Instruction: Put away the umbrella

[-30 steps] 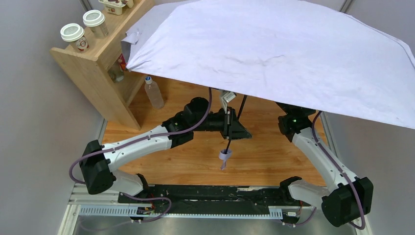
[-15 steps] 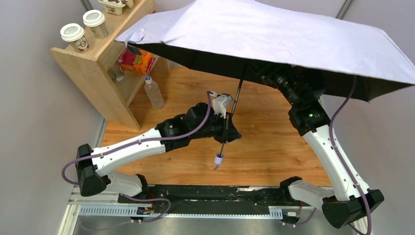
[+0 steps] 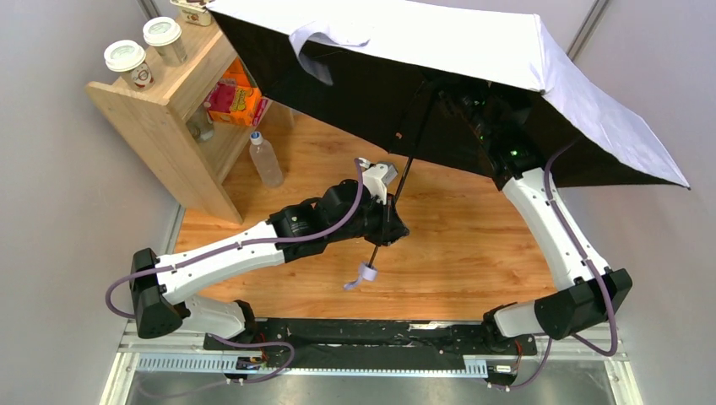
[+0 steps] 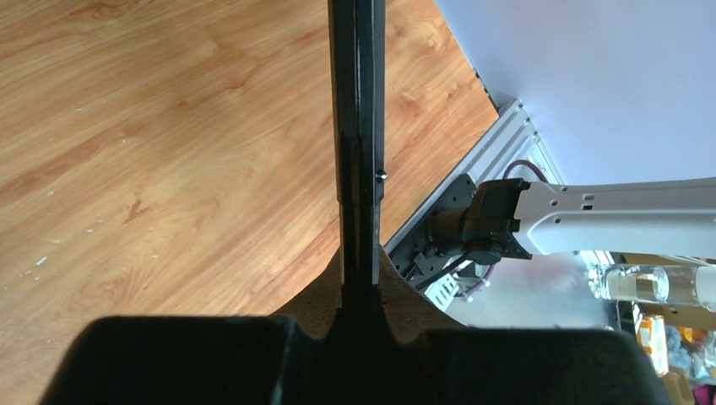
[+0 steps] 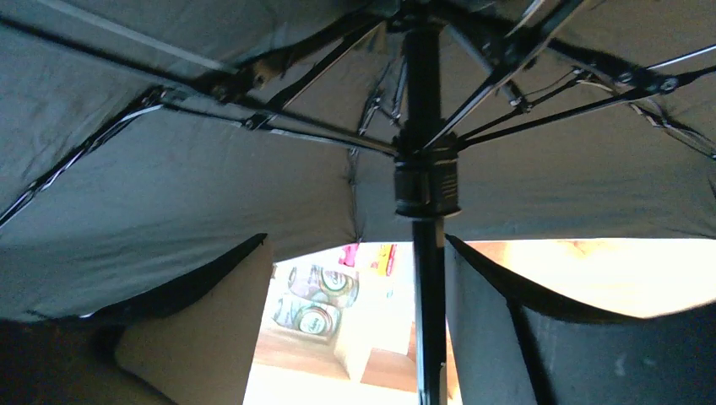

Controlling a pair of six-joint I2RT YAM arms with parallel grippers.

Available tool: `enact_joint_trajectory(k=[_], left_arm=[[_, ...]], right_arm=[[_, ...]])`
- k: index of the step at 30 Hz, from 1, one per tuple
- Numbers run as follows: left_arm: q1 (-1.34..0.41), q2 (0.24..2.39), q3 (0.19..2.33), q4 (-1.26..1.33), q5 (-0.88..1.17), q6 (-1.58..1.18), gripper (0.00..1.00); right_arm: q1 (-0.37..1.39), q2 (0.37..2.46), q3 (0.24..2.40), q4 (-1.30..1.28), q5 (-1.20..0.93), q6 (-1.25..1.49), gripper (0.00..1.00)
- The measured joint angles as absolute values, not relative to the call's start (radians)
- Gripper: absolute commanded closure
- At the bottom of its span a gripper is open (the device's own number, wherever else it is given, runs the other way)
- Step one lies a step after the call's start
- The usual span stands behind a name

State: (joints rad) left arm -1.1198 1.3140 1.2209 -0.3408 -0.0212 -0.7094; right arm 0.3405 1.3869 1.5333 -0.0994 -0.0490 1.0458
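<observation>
Open umbrella [image 3: 439,42] across the upper part of the top view, tilted, pale side up, dark lining toward the wooden table [image 3: 473,253]. Hangs clear of the table, carried only by its thin shaft [image 3: 406,177]. Not folded yet, so probably early in the putting away.

At frame centre, left gripper [image 3: 390,221] clenched on that shaft, low down, just above the small handle [image 3: 366,272] and the hanging strap. Fills the middle of the left wrist view with the dark rod running straight up from between the jaws. Serves, most likely, as an anchor, to keep the pole steady while working higher up.

Under the canopy, at upper right of the top view, right gripper [image 5: 355,278] released: fingers [image 5: 194,337] spread on both sides of the shaft, gripping nothing. Sits just below the runner [image 5: 426,181] at the meeting of the ribs, probably in order to pull it down and collapse the canopy.

Beside the wooden shelf [image 3: 169,110] at upper left, canopy edge very close, perhaps touching.
</observation>
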Motion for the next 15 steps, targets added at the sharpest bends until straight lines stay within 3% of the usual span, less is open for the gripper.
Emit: enact_joint_trajectory(k=[5, 10, 15], left_arm=[[-1.123, 1.308, 1.216, -0.326, -0.017, -0.719, 1.0], [-1.129, 1.255, 1.159, -0.27, -0.009, -0.753, 1.0], [-1.13, 1.209, 1.098, -0.188, 0.0, -0.799, 1.0]], right_arm=[[0.311, 1.389, 1.521, -0.071, -0.034, 1.129, 0.22], [0.284, 1.346, 1.367, 0.082, -0.028, 1.243, 0.18], [0.27, 1.356, 1.337, 0.133, -0.038, 1.306, 0.2]])
